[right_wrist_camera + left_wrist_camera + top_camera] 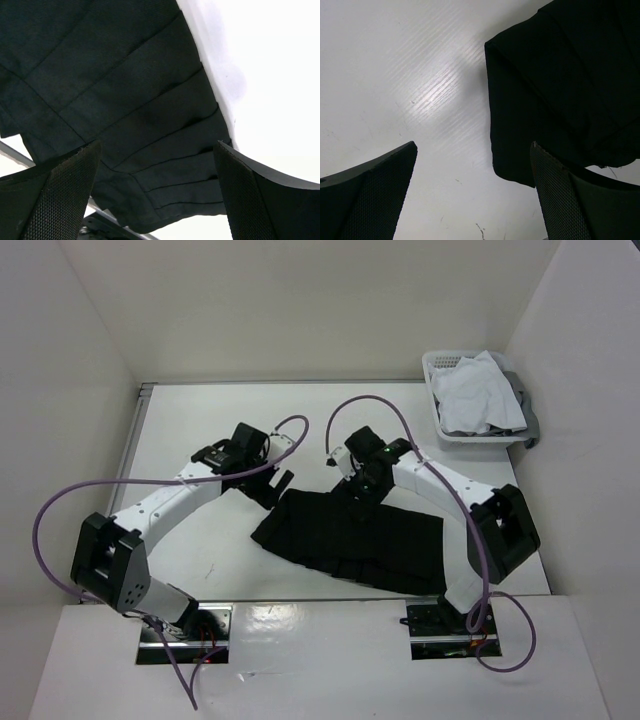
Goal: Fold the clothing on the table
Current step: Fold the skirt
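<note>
Black skirt [350, 540] flat on the table [180, 430], toward the right and near side. Maybe folded over into a band, hard to tell from above. Left gripper [272, 483] wide open, holding nothing, just over the skirt's far left corner; one finger [570, 200] above the cloth, the other above bare table. Right gripper [362, 490] wide open too, empty, over the skirt's far edge. Basket [436, 365] with a white cloth [480, 390] at the far right corner.

no text, label, brand or number can be read in any view
</note>
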Motion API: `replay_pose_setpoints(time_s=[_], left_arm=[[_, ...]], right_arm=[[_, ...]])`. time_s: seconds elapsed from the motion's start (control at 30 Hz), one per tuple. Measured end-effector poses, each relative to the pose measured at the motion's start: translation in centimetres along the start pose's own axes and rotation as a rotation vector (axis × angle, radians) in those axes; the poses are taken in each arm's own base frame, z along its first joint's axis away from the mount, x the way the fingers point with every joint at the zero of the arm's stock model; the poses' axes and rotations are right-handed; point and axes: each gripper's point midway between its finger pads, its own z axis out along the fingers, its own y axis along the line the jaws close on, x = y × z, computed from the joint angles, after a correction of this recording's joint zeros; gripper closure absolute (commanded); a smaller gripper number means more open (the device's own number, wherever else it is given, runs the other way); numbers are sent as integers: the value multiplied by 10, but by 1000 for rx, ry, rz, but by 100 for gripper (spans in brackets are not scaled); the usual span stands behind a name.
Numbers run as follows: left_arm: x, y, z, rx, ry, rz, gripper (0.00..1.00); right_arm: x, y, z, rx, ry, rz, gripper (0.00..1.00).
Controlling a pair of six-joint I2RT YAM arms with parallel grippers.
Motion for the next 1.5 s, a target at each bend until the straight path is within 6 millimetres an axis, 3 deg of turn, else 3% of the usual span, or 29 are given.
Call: replay_pose_setpoints(time_s=[0.17, 0.3, 0.4, 0.53, 0.67, 0.8, 1.07, 1.3, 1.5], left_arm=[[-7, 25, -29, -56, -78, -97, 0], [-20, 64, -90, -172, -272, -212, 0], [-26, 75, -138, -245, -439, -234, 0], [-17, 78, -165, -292, -528, -250, 0], [-10, 88, -165, -333, -526, -293, 0], [-2, 93, -153, -355, -480, -316, 0], [-4, 96, -155, -369, -496, -334, 0], [-4, 96, -156, -371, -500, -336, 0], [-4, 96, -158, -373, -506, -335, 0]], right_arm=[[14, 8, 15, -35, 93, 65, 1], [21, 19, 19, -89, 135, 98, 1], [24, 23, 20, -114, 154, 110, 1], [28, 26, 32, -136, 198, 120, 1], [42, 28, 56, -155, 299, 147, 1], [42, 26, 60, -142, 359, 184, 1], [37, 14, 66, -66, 467, 246, 1], [5, -15, 78, 57, 425, 173, 1], [-30, -20, 85, 132, 334, 14, 1]])
